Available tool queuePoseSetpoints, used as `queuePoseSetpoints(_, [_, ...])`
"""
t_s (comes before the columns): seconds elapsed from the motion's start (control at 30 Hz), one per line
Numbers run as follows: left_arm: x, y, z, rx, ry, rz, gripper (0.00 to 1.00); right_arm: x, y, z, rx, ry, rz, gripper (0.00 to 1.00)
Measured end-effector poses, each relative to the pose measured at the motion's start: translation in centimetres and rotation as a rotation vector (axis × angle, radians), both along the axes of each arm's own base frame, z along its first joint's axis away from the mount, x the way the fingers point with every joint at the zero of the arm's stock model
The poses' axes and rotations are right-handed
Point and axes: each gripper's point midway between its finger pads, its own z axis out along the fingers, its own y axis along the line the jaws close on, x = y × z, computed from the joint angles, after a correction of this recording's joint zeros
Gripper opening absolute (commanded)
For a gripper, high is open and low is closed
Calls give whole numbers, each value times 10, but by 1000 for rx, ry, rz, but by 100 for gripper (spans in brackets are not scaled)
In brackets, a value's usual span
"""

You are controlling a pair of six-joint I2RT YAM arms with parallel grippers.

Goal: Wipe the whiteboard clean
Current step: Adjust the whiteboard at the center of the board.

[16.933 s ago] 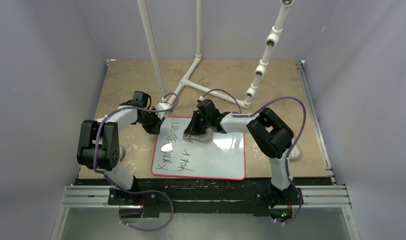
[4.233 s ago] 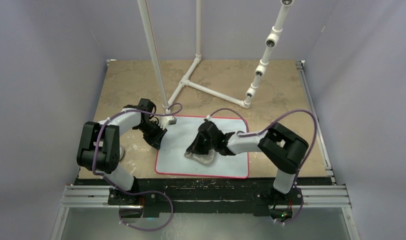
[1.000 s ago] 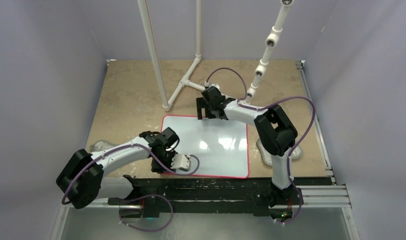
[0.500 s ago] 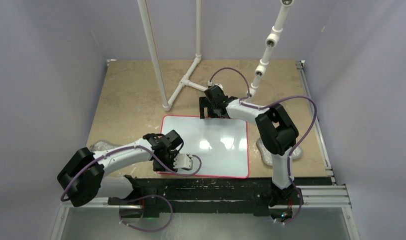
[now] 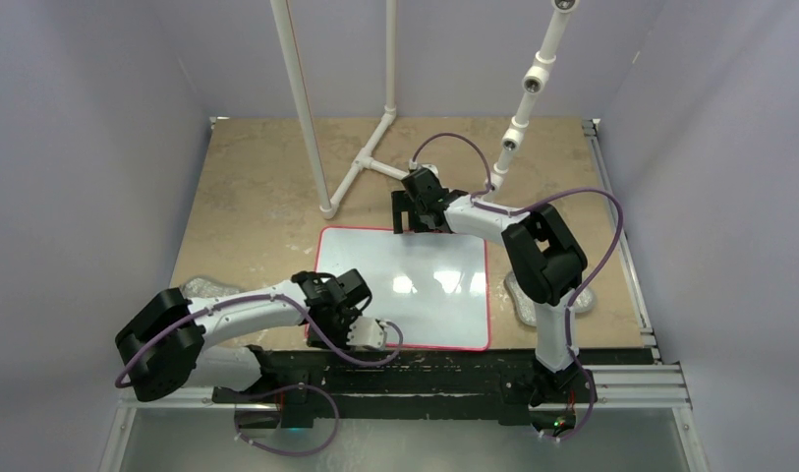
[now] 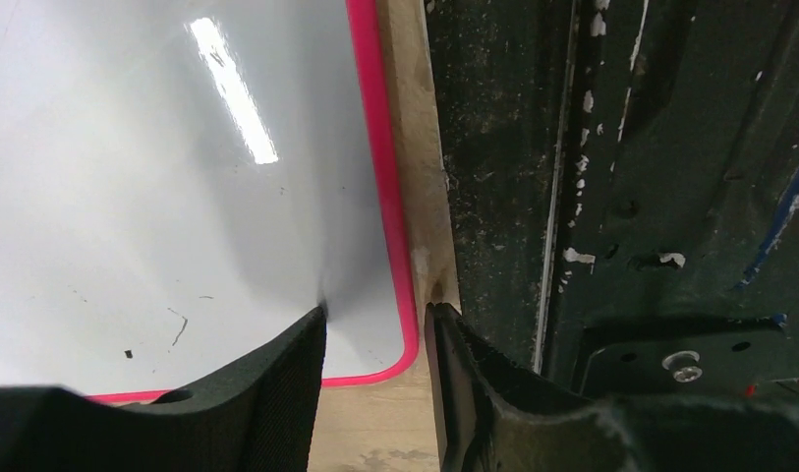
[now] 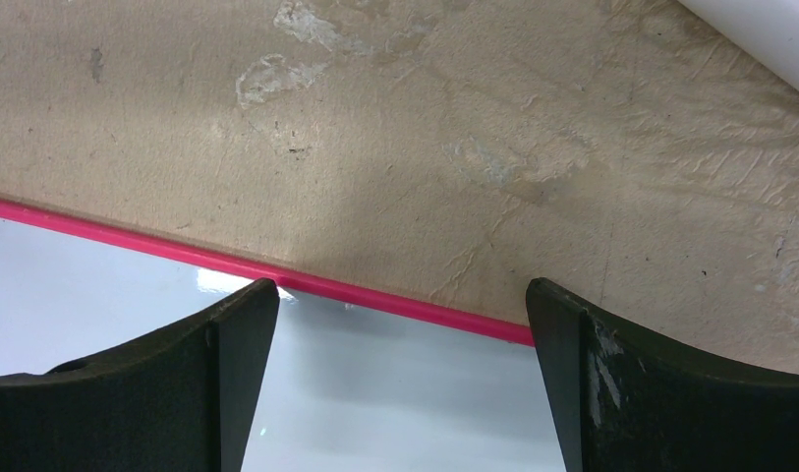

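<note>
The whiteboard point(image 5: 415, 285) lies flat in the middle of the table, glossy white with a red border and no writing; the left wrist view shows only a few tiny black specks on the whiteboard point(image 6: 159, 197). My left gripper point(image 5: 341, 320) is low at its near-left corner. In the wrist view the left gripper point(image 6: 375, 313) is narrowly open and straddles the red edge, one fingertip on the board, the other on the table strip. My right gripper point(image 5: 410, 224) hangs wide open over the far edge. The right gripper point(image 7: 403, 287) holds nothing above the whiteboard point(image 7: 395, 393).
A grey wrinkly pad point(image 5: 206, 287) lies on the table left of the board and another pad point(image 5: 521, 295) right of it, by the right arm. White pipes point(image 5: 361, 167) stand behind the board. The black base rail point(image 6: 621, 197) runs along the near edge.
The left gripper has slid toward the near edge and the board's near-left corner. The right gripper moved slightly back to the far edge, then stayed. The earlier writing is gone.
</note>
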Motion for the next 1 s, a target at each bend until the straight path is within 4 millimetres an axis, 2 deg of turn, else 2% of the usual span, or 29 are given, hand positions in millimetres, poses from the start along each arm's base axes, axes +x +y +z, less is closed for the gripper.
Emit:
queuePoseSetpoints(0.6, [22, 10, -8, 74, -167, -7, 39, -2, -2, -1, 23, -20, -10, 99])
queuePoseSetpoints(1.0, [59, 19, -4, 174, -350, -42, 37, -28, -35, -2, 69, -61, -49, 98])
